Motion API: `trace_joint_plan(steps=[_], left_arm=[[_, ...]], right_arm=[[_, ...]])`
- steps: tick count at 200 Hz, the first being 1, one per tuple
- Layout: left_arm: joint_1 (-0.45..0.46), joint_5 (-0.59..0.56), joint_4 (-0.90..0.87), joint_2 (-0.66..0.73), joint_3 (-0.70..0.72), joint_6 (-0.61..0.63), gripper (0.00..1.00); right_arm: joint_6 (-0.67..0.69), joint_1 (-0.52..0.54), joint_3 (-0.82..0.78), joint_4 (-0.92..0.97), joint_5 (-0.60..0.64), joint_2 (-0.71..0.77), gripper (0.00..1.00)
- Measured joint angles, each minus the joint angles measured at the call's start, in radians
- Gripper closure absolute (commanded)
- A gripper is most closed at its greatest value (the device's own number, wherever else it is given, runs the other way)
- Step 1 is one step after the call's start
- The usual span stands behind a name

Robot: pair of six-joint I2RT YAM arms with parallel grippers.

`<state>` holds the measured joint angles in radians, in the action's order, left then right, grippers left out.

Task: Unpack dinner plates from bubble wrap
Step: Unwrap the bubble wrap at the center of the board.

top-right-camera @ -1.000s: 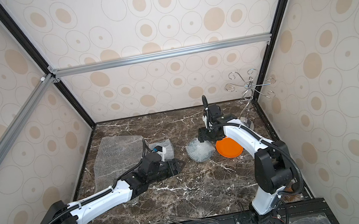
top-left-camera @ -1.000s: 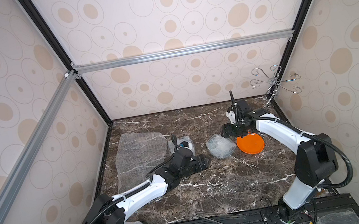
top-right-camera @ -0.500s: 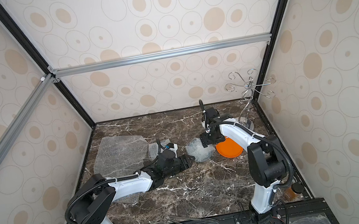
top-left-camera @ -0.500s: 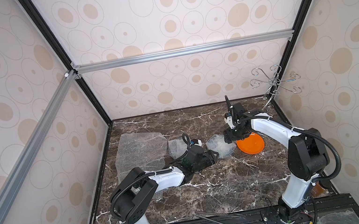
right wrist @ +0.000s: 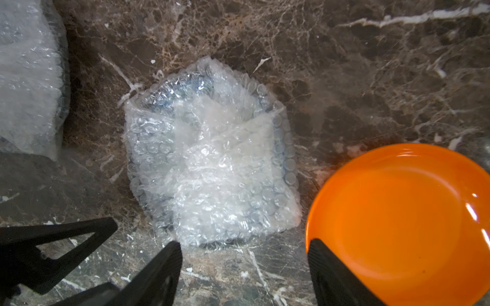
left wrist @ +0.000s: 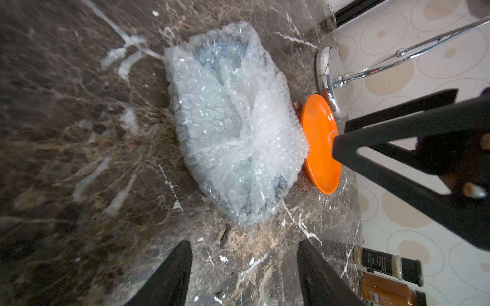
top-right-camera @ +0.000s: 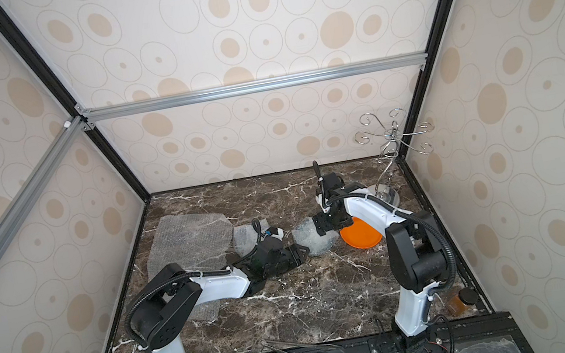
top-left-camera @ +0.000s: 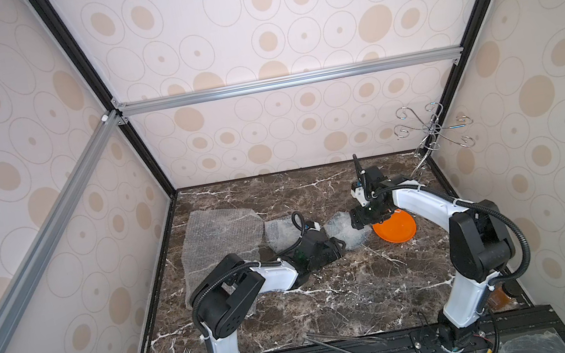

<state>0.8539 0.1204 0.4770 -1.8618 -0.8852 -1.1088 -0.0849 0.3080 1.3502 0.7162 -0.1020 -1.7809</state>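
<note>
Your left gripper [left wrist: 244,249] stands wide and empty, low over the marble surface [left wrist: 79,132], just short of a bubble wrap bundle [left wrist: 233,127] with something bluish showing through the plastic. Your right gripper [right wrist: 245,246] is spread wide too and holds nothing. It hangs above the bundle's far edge and the bare orange plate [right wrist: 397,212] just beside it. A flat bubble wrap sheet [top-left-camera: 217,235] lies well apart. Two bottles [left wrist: 384,265] carry labels, but the writing is too blurred to read.
</note>
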Motion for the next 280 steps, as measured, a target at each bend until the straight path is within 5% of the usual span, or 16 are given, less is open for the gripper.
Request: trace_joint_plan(steps=[63,97,280], left_arm=[[-0.008,-0.010,0.006,-0.048,-0.037,-0.005,0.38],[-0.017,-0.009,0.008,-0.073,-0.058,-0.002,0.53],[-0.062,-0.003,0.039,-0.138,-0.094,-0.003,0.54]], right_arm=[[0.005,0.022,-0.017,-0.007,-0.003,0.000,0.24],[0.008,0.037,-0.027,-0.014,-0.007,0.000,0.25],[0.015,0.094,0.006,-0.028,0.014,-0.078,0.28]])
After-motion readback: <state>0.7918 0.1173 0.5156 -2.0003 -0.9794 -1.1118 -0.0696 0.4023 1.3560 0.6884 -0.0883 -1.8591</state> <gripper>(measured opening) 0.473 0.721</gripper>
